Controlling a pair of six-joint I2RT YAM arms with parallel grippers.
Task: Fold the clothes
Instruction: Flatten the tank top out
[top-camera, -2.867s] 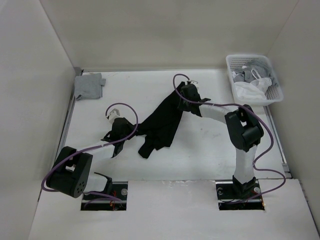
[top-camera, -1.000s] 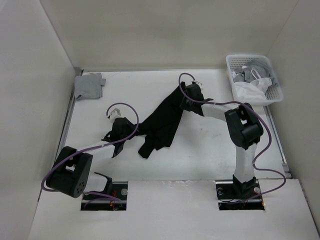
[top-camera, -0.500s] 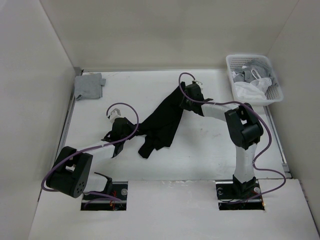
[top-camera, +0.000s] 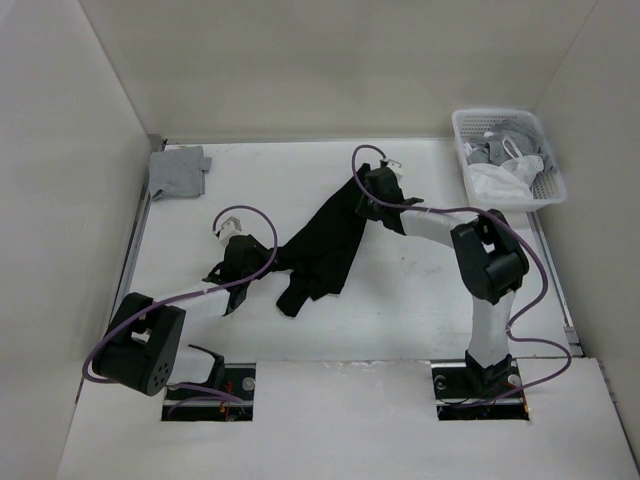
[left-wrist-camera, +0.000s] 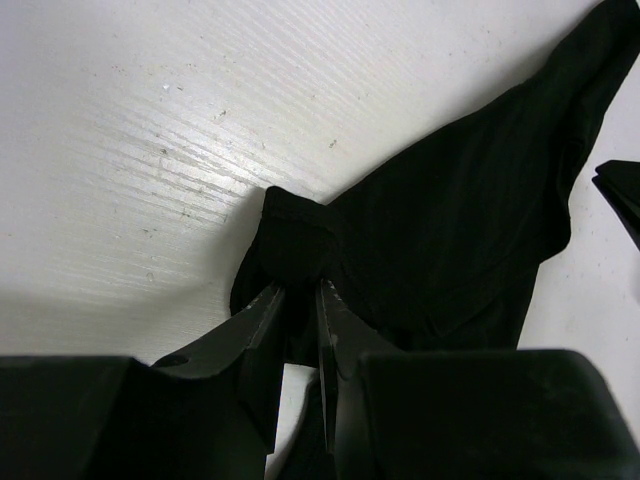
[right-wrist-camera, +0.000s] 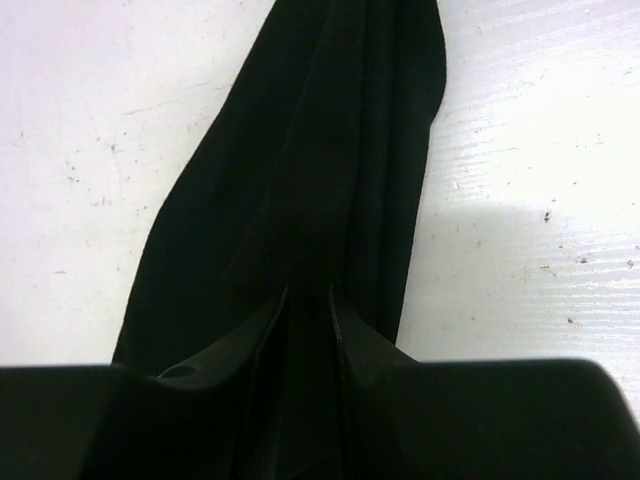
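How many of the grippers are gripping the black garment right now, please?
1: the left gripper pinches a near-left corner of the black garment; the right gripper is just over its far-right end. Neither is hidden.

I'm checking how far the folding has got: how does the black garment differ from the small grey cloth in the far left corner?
The black garment is strung out in a crumpled diagonal band across the table; the grey cloth lies folded flat. The left tool pinches the black garment at one end, the right tool is just over the other; nothing touches the grey cloth. The black garment covers more table than the grey cloth. Both are plain fabric.
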